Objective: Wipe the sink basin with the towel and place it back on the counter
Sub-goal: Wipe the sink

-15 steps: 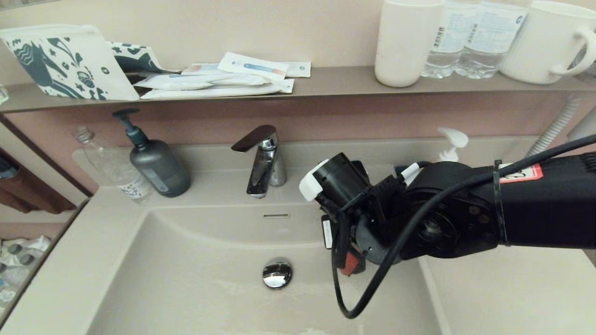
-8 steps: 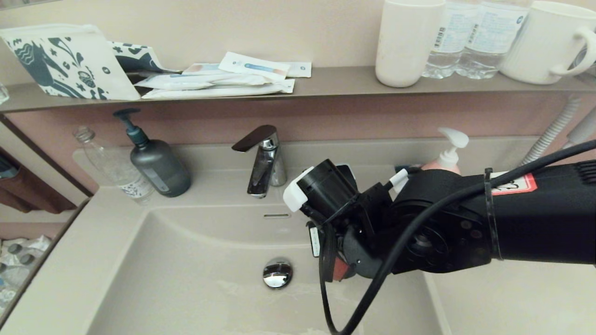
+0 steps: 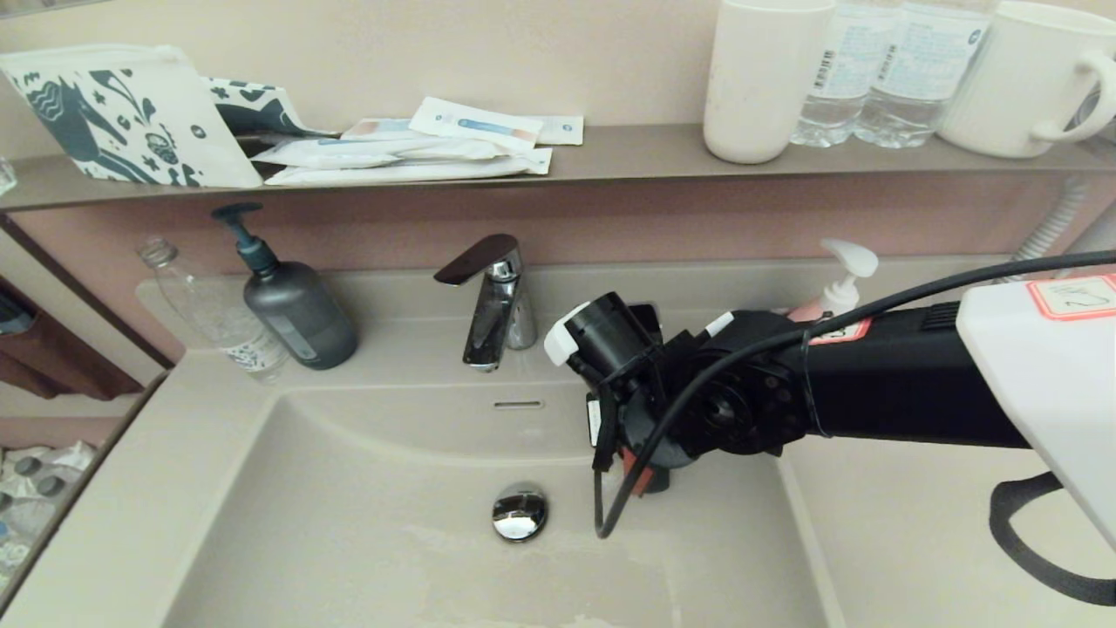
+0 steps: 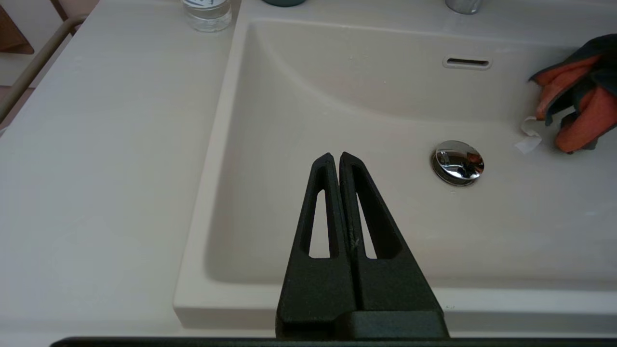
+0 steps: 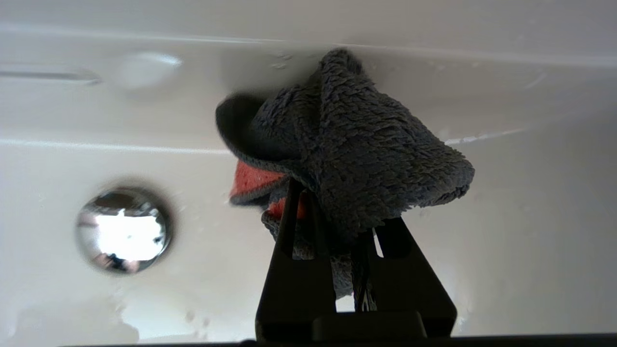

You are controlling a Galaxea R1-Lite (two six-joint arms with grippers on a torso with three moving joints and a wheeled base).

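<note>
The beige sink basin (image 3: 366, 523) has a chrome drain plug (image 3: 519, 512) and an overflow slot (image 3: 517, 404). My right arm (image 3: 741, 406) reaches down into the basin's right side, just right of the plug. My right gripper (image 5: 337, 207) is shut on the towel (image 5: 356, 144), a bunched charcoal cloth with coral red showing underneath, held against the basin's back slope. In the head view only a red scrap of the towel (image 3: 642, 478) shows below the wrist. The towel (image 4: 578, 96) and its white tag (image 4: 528, 137) also show from the left wrist. My left gripper (image 4: 336, 156) hangs shut and empty over the basin's front edge.
A faucet (image 3: 488, 301) stands behind the basin. On the counter (image 3: 924, 541) are a grey pump bottle (image 3: 292, 305), a clear bottle (image 3: 214, 310) and a pink pump bottle (image 3: 837, 283). The shelf (image 3: 628, 153) above carries cups, bottles and packets.
My right arm has dropped lower into the basin and shifted a little left toward the drain plug, carrying the towel with it. The left gripper shows only now.
</note>
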